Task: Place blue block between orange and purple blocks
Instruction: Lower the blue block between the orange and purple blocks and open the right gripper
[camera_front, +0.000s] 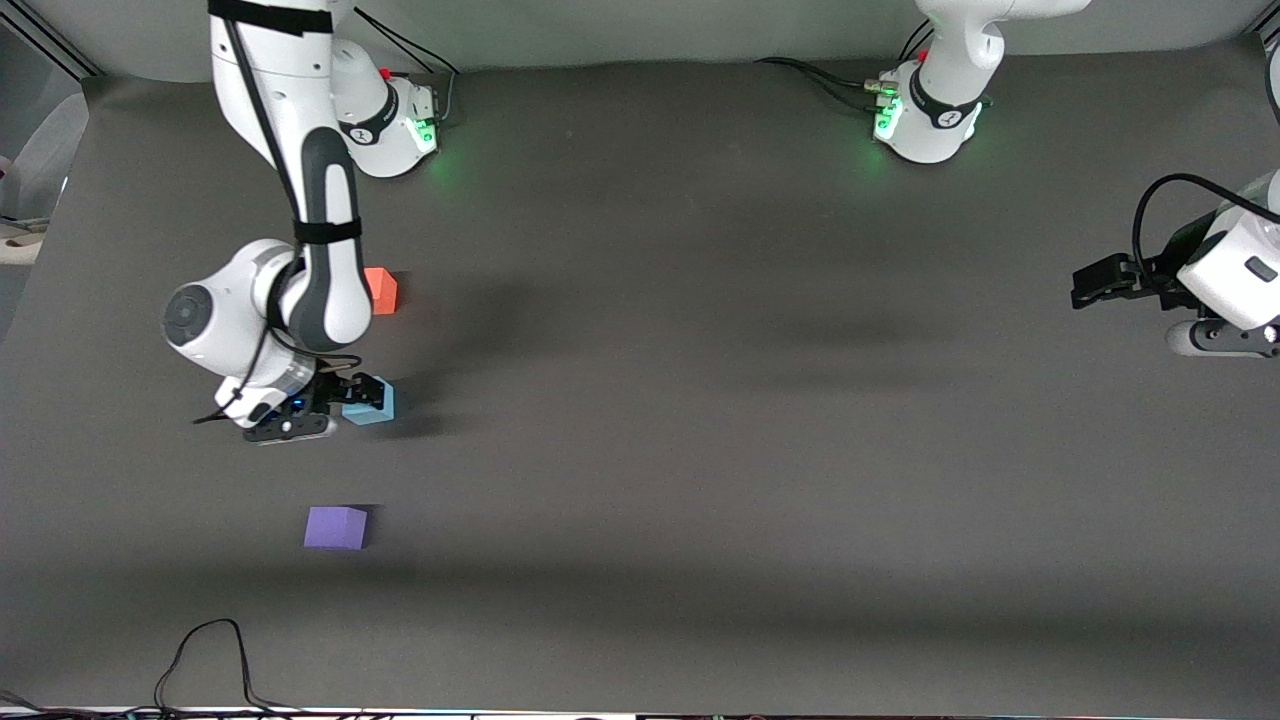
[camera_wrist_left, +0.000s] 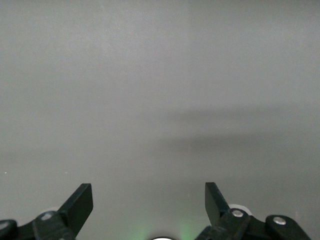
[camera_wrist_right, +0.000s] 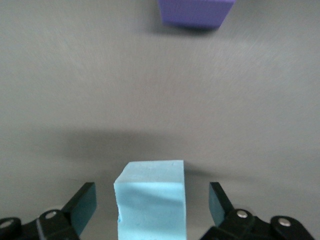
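The front camera looks down from high up across the whole table (camera_front: 700, 420) toward both robot bases along the top edge, while each wrist camera sits low and close between its own fingers, and the front and right wrist views share the blue block (camera_front: 372, 404) (camera_wrist_right: 151, 200) and purple block (camera_front: 336, 527) (camera_wrist_right: 195, 12).

The blue block (camera_front: 374, 404) lies at middle left of the frame, the orange block (camera_front: 382, 290) above it, the purple block (camera_front: 336, 528) below it.
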